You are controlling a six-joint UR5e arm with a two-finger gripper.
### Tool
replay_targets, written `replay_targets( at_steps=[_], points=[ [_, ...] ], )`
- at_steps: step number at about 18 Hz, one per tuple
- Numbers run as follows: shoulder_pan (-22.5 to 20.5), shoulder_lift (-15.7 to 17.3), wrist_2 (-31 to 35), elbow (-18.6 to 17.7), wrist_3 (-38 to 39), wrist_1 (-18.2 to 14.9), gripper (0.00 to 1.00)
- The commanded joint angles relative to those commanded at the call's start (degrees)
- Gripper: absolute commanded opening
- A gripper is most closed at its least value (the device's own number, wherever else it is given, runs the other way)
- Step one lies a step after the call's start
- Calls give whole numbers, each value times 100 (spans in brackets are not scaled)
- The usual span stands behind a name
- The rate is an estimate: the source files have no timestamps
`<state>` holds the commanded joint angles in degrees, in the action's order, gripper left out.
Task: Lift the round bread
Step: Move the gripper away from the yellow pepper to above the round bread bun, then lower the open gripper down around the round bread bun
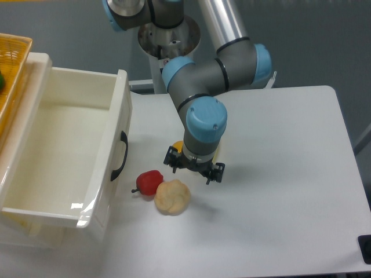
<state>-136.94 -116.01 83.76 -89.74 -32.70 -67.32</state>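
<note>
1. White table (pixel 290 174), smooth top with rounded corners, set against a grey backdrop.
2. Round bread (pixel 173 197), pale beige and lumpy, lying on the table near the front edge.
3. Red bell pepper (pixel 149 182), just left of the bread, touching or nearly touching it.
4. Yellow-orange bell pepper (pixel 177 149), behind the bread, mostly hidden by the arm; only a sliver visible.
5. White drawer-like bin (pixel 69 156) with a black handle, open on top, occupying the left side, near the red pepper.
</note>
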Motion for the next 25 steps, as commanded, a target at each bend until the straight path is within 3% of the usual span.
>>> replay_targets(
  at_steps=[6, 12, 25],
  points=[
    [79, -325, -17, 9, 624, 219, 100],
    [185, -475, -18, 9, 967, 229, 100],
    [431, -589, -26, 105, 1179, 272, 100]
  ],
)
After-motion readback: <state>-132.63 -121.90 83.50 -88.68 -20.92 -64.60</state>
